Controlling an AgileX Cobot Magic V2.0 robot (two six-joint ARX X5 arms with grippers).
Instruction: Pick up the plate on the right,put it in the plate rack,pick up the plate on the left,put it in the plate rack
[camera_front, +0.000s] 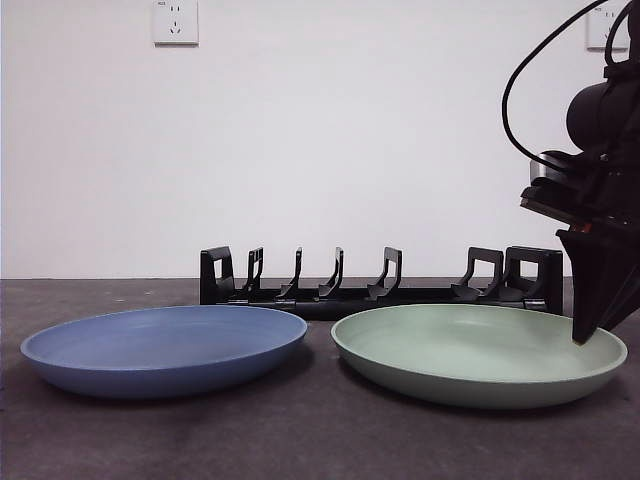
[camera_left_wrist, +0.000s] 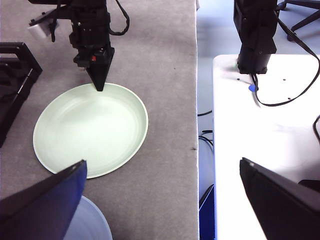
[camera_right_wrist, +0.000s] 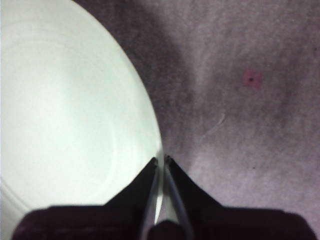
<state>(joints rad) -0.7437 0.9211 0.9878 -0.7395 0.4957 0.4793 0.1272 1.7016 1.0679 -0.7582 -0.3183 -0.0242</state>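
Observation:
A pale green plate (camera_front: 470, 350) lies flat on the right of the dark table, and a blue plate (camera_front: 160, 345) lies flat to its left. Behind both stands the black plate rack (camera_front: 380, 285) with nothing between its prongs. My right gripper (camera_front: 580, 338) has come down on the green plate's right rim. In the right wrist view its jaws (camera_right_wrist: 162, 160) are shut on the rim of the green plate (camera_right_wrist: 65, 115). The left wrist view looks down from high on the green plate (camera_left_wrist: 90, 130), the right gripper (camera_left_wrist: 100, 87) and part of the blue plate (camera_left_wrist: 90, 225). My left gripper (camera_left_wrist: 162, 162) is open and holds nothing.
The grey table's side edge (camera_left_wrist: 196, 125) runs close past the green plate, with a gap and a white table (camera_left_wrist: 260, 150) beyond it. One blocky end of the rack (camera_left_wrist: 12, 75) lies beside the green plate. A wall socket (camera_front: 175, 22) is on the white wall behind.

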